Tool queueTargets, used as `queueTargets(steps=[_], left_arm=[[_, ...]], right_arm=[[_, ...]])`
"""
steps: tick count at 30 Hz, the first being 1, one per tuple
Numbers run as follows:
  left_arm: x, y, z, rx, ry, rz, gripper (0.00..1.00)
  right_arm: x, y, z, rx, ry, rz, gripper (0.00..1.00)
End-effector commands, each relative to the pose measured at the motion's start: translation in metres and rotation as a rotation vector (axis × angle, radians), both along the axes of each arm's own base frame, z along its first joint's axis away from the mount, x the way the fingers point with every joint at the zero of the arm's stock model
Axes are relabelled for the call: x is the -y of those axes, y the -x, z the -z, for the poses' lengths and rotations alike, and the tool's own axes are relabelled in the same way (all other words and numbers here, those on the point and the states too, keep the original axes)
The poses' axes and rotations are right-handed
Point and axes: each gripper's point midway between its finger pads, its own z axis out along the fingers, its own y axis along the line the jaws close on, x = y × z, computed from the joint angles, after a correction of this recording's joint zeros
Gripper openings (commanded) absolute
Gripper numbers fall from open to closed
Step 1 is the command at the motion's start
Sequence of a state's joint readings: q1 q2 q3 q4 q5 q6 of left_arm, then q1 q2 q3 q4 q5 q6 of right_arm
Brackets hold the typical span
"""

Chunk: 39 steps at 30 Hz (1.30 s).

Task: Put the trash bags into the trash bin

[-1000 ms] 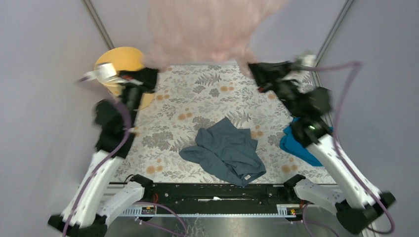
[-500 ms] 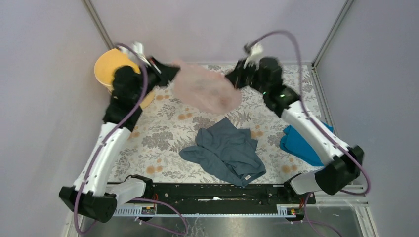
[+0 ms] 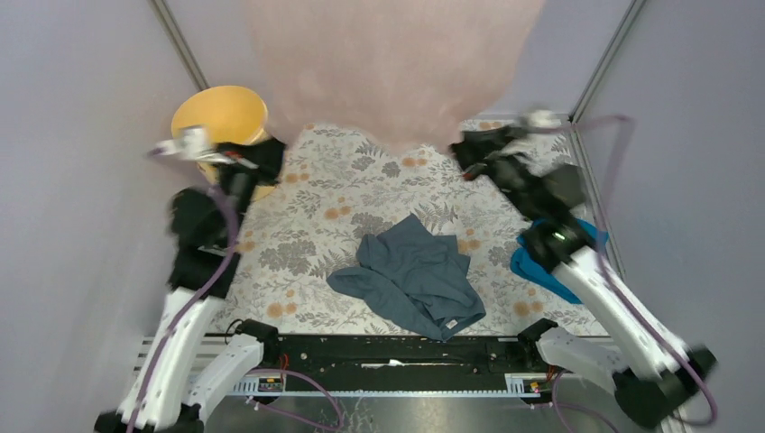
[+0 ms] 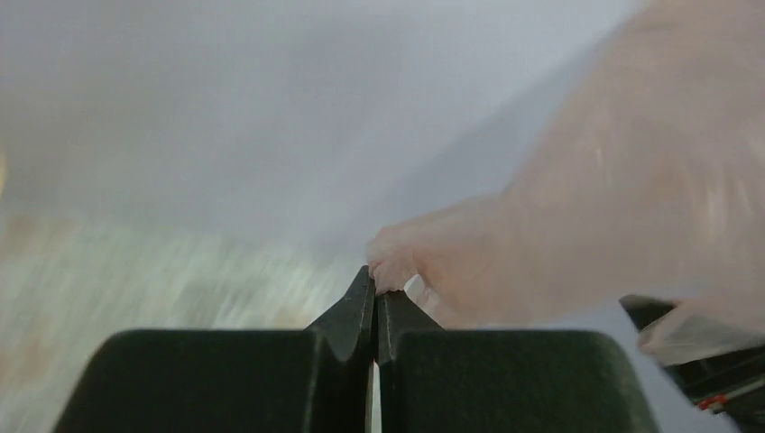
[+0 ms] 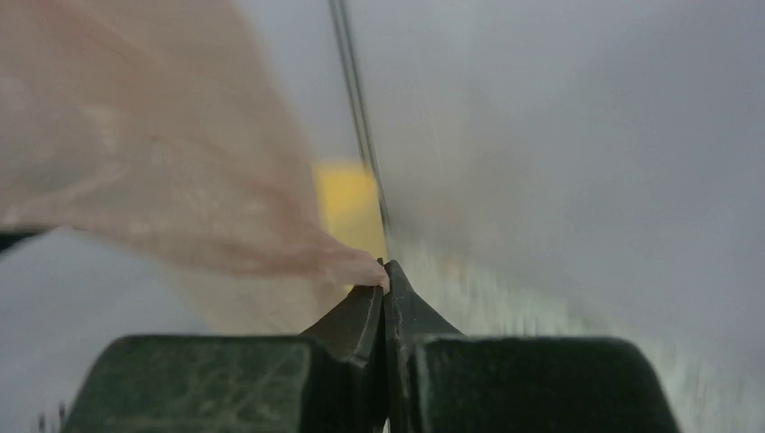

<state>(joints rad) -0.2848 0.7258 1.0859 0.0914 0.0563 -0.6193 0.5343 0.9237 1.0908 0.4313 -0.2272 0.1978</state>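
A grey-blue garment lies crumpled on the flowered bench nearest the arm bases, a blue cloth at its right edge. Farther out, the left pincer and the right pincer are each clamped on a corner of the pink trash bag, which billows high between them, blurred. The yellow bin stands at the far left corner, beyond the left pincer, the bag outside it.

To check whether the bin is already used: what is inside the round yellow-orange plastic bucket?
Inside the round yellow-orange plastic bucket only plain yellow wall shows. The left gripper hides its near part. The thin pale-pink plastic film bag hangs outside, held high.
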Motion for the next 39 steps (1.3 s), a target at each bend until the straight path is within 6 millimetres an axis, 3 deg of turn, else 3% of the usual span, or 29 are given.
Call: queueTargets(steps=[1,2,3,4,6,8,10,12,14,16,18,19,20,22,24,25,27,28,30,31,32,34,36,39], left_arm=[[-0.001,-0.061,0.236,-0.648,-0.212,-0.099,0.00],[0.002,-0.060,0.246,-0.666,-0.216,-0.080,0.00],[0.003,-0.060,0.248,-0.670,-0.214,-0.071,0.00],[0.008,-0.059,0.242,-0.659,-0.215,-0.040,0.00],[0.015,-0.063,0.212,-0.607,-0.222,-0.006,0.00],[0.025,-0.070,0.157,-0.514,-0.238,0.048,0.00],[0.039,-0.069,0.078,-0.373,-0.246,0.123,0.00],[0.053,-0.051,-0.009,-0.192,-0.222,0.218,0.00],[0.064,-0.012,-0.083,0.023,-0.169,0.335,0.00],[0.062,0.029,-0.128,0.202,-0.118,0.391,0.00],[0.049,0.052,-0.140,0.302,-0.078,0.347,0.00],[0.039,0.048,-0.131,0.296,-0.055,0.285,0.00],[0.028,0.035,-0.108,0.236,-0.022,0.209,0.00],[0.004,-0.010,-0.046,0.011,0.024,0.029,0.00],[-0.009,-0.053,0.051,-0.300,-0.003,-0.108,0.00],[-0.007,-0.066,0.103,-0.435,-0.035,-0.120,0.00],[0.010,-0.074,0.195,-0.669,-0.104,-0.046,0.00],[0.021,-0.072,0.230,-0.755,-0.132,0.016,0.00],[0.033,-0.065,0.272,-0.857,-0.157,0.094,0.00],[0.035,-0.064,0.279,-0.875,-0.157,0.115,0.00],[0.037,-0.064,0.274,-0.856,-0.151,0.132,0.00],[0.044,-0.067,0.232,-0.745,-0.136,0.183,0.00],[0.052,-0.068,0.160,-0.573,-0.134,0.228,0.00],[0.062,-0.049,0.029,-0.276,-0.141,0.312,0.00]], right_arm=[[-0.038,-0.081,0.273,-0.683,0.336,0.058,0.00],[-0.041,-0.083,0.293,-0.749,0.348,0.054,0.00],[-0.045,-0.085,0.300,-0.792,0.351,0.044,0.00],[-0.049,-0.086,0.297,-0.816,0.351,0.026,0.00],[-0.058,-0.089,0.264,-0.785,0.327,-0.005,0.00],[-0.059,-0.095,0.202,-0.682,0.270,-0.005,0.00],[-0.055,-0.092,0.128,-0.557,0.214,0.002,0.00],[-0.048,-0.076,0.054,-0.439,0.159,-0.017,0.00],[-0.039,-0.048,-0.014,-0.298,0.095,-0.060,0.00],[-0.027,-0.018,-0.063,-0.149,0.034,-0.091,0.00],[-0.012,0.007,-0.082,-0.029,-0.007,-0.084,0.00],[-0.007,0.006,-0.068,-0.015,-0.009,-0.058,0.00],[-0.001,0.005,-0.056,0.002,-0.018,-0.025,0.00],[0.009,-0.011,-0.019,-0.043,-0.028,0.069,0.00],[0.007,-0.046,0.049,-0.209,0.021,0.158,0.00],[0.002,-0.063,0.093,-0.313,0.067,0.184,0.00],[-0.016,-0.082,0.185,-0.513,0.174,0.161,0.00],[-0.028,-0.084,0.229,-0.607,0.236,0.116,0.00],[-0.045,-0.078,0.291,-0.767,0.324,0.024,0.00],[-0.050,-0.076,0.307,-0.823,0.341,-0.005,0.00],[-0.054,-0.075,0.311,-0.852,0.341,-0.020,0.00],[-0.058,-0.079,0.290,-0.837,0.325,-0.033,0.00],[-0.064,-0.084,0.233,-0.737,0.284,-0.056,0.00],[-0.066,-0.080,0.127,-0.557,0.207,-0.090,0.00]])
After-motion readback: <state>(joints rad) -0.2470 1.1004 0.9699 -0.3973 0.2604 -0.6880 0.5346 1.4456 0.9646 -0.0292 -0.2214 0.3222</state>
